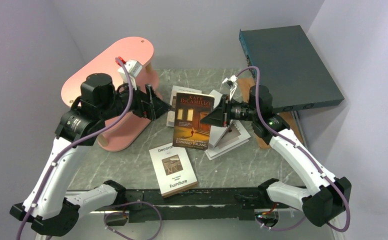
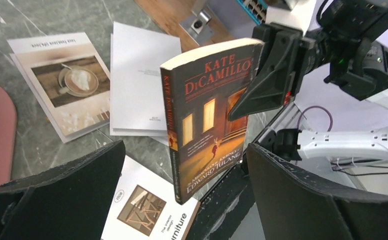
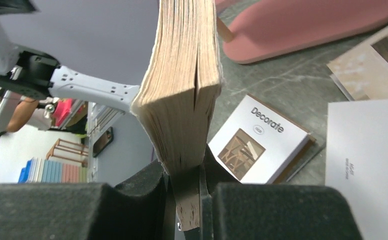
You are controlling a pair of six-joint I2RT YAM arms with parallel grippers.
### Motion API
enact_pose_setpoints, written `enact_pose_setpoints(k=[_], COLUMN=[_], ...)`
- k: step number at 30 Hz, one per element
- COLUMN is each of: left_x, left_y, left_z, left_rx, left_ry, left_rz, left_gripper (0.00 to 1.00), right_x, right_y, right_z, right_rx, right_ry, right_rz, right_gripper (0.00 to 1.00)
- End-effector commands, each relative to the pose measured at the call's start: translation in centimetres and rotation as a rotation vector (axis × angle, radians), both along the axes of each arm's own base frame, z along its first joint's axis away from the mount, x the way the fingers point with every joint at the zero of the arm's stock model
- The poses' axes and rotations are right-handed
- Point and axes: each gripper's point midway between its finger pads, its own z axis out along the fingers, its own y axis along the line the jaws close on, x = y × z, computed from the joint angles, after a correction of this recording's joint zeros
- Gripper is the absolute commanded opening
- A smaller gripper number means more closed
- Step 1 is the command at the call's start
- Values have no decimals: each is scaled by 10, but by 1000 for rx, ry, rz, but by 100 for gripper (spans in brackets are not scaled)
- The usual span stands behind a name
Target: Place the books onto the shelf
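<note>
- Grey stone surface (image 1: pixel 262 165), pale walls; the pink shelf (image 1: pixel 107 60) stands at ten o'clock.
- The right hand (image 1: pixel 215 117) pinches the dark orange book (image 1: pixel 193 120) by its edge, upright in the middle.
- The left hand (image 1: pixel 154 105), at its nine o'clock, is spread wide and empty.
- No book shows on the shelf, so the job looks barely begun.
- The "Decorate Furniture" book (image 1: pixel 173 169) at six o'clock and the white books (image 1: pixel 232 140) at three o'clock lie flat.

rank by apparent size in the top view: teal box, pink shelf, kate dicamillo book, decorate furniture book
teal box and pink shelf, about alike
kate dicamillo book and decorate furniture book, close; the first is held nearer the camera
</note>
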Motion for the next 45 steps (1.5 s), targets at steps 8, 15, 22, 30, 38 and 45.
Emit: enact_pose_setpoints(k=[8,15,22,30,38,45], left_x=[-8,-6,-3,-2,-11,-5], left_y=[-34,-53,-62,-68,-62,-64], left_z=[-6,-8,-14,-23,-22,-40], left_rx=[-84,-136,-156,-155,-105,-52], left_ry=[-4,26,61,93,65,124], left_rz=[-249,-364,-415,-450,-458,-473], left_gripper=[99,95,76,1,49,84], right_x=[-29,-33,-28,-22,-20,-27], right_y=[9,16,17,20,21,21], right_z=[36,27,21,14,16,29], right_rx=[144,108,92,90,94,124], right_ry=[-116,-103,-84,-42,-54,-94], right_rz=[224,264,243,227,221,272], right_gripper=[0,0,0,0,0,0])
